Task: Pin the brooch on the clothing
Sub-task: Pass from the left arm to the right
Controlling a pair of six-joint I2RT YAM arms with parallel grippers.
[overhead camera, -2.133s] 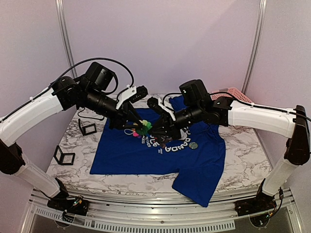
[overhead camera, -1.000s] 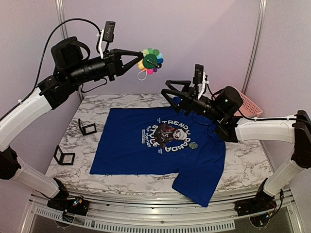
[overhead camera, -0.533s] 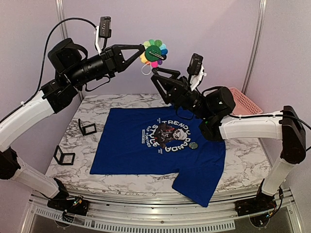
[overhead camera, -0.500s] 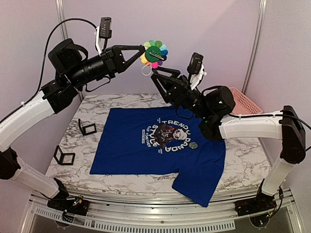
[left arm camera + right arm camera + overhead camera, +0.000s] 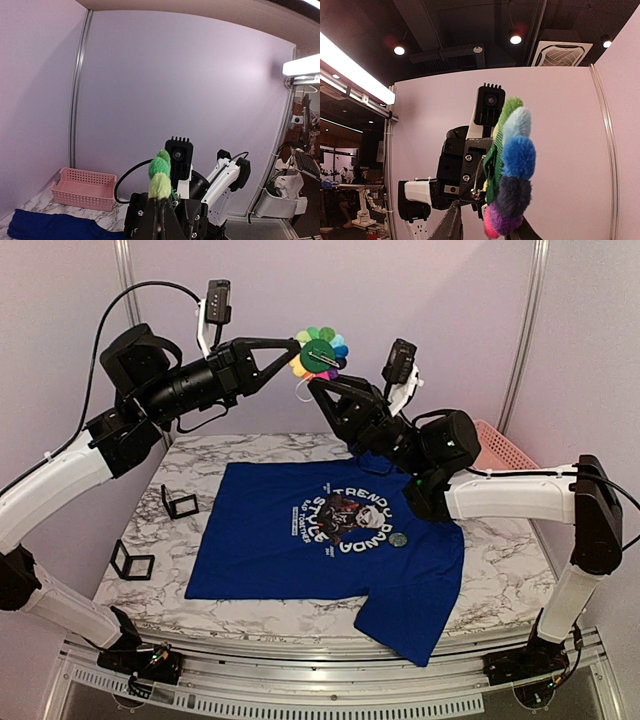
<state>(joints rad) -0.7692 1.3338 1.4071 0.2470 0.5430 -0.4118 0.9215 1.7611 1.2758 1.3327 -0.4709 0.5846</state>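
Observation:
The brooch (image 5: pixel 320 351), a flower with multicoloured fluffy petals, is held high in the air above the table's back. My left gripper (image 5: pixel 299 348) is shut on its edge. In the left wrist view only its yellow and green petals (image 5: pixel 160 175) show above my shut fingers (image 5: pixel 159 220). My right gripper (image 5: pixel 322 387) reaches up from below, open, with a finger on each side of the brooch's lower petals (image 5: pixel 512 190); I cannot tell if they touch. The clothing, a royal-blue T-shirt (image 5: pixel 300 550), lies flat on the marble table, far below both grippers.
A round grey disc (image 5: pixel 398 539) lies on the shirt by the print. Two black open-frame cube holders (image 5: pixel 180 502) (image 5: pixel 132 561) stand to the left of the shirt. A pink lattice basket (image 5: pixel 497 445) sits at the back right and also shows in the left wrist view (image 5: pixel 82 187).
My left gripper has lifted the brooch from low over the shirt to high in the air. My right arm has risen and brought its open fingers up under the brooch.

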